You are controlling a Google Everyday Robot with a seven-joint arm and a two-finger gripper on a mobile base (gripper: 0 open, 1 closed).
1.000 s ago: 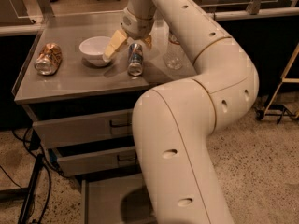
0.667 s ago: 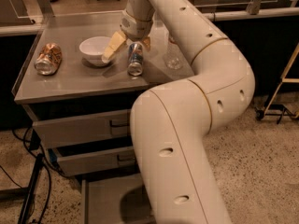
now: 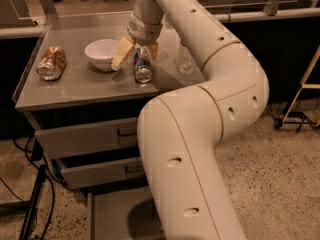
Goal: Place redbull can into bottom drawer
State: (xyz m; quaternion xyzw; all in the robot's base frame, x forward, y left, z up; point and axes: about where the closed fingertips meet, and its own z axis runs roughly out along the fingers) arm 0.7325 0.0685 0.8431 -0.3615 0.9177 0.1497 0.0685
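The redbull can [image 3: 143, 65], slim blue and silver, lies on its side on the grey cabinet top [image 3: 90, 89] with its shiny end facing the camera. My gripper [image 3: 136, 53] reaches down from the arm and is open, with its yellowish fingers [image 3: 121, 54] on either side of the can's far end. The bottom drawer [image 3: 107, 214] is pulled out below the cabinet. It shows a flat grey floor, and my arm hides part of it.
A white bowl [image 3: 101, 52] stands just left of the gripper. An orange-copper can [image 3: 51, 62] lies on its side at the far left. A clear glass [image 3: 184, 64] stands right of the can. The two upper drawers [image 3: 90, 136] are closed. Cables hang at the cabinet's left.
My arm's lower link has shifted slightly to the left. The gripper and the can stay in almost the same place.
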